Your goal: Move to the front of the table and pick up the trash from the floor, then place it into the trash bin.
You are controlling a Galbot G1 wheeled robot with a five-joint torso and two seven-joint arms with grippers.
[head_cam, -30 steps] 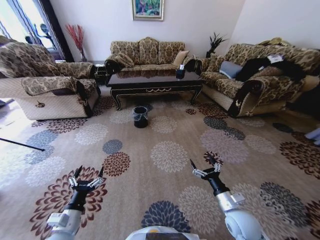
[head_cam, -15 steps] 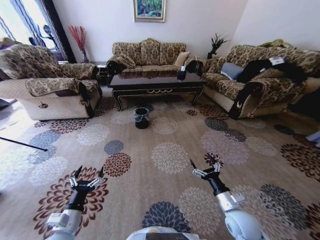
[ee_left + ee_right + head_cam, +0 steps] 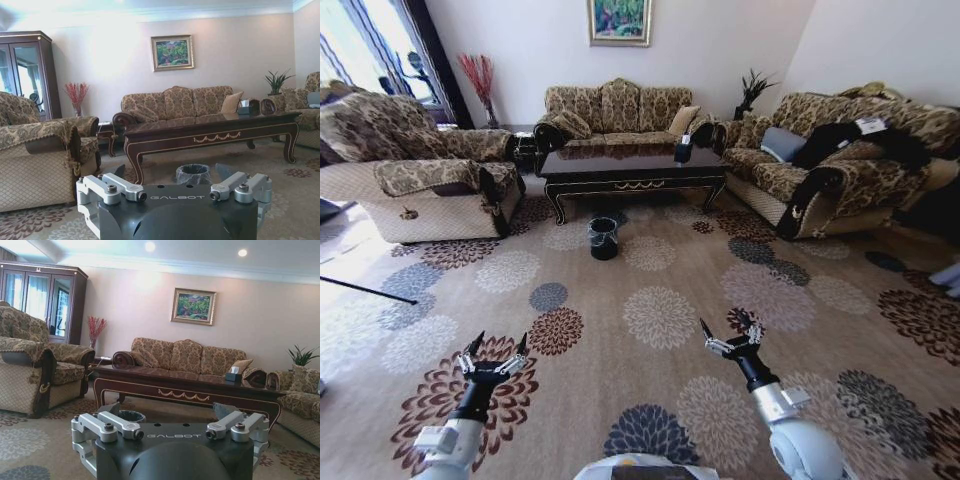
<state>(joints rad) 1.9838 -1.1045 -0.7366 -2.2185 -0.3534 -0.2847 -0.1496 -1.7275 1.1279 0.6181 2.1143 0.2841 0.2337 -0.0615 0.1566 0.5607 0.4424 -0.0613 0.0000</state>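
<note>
hands, l [image 3: 496,345] & r [image 3: 727,328], both spread wide, empty, low over floor [image 3: 660,250], bin [image 3: 603,238] well ahead.

I stand in a home living room: patterned sofas [image 3: 615,105] surround a dark coffee table [image 3: 625,165] on flowered carpet [image 3: 660,310], with a framed painting [image 3: 618,20] and glazed cabinet [image 3: 22,70].
</note>
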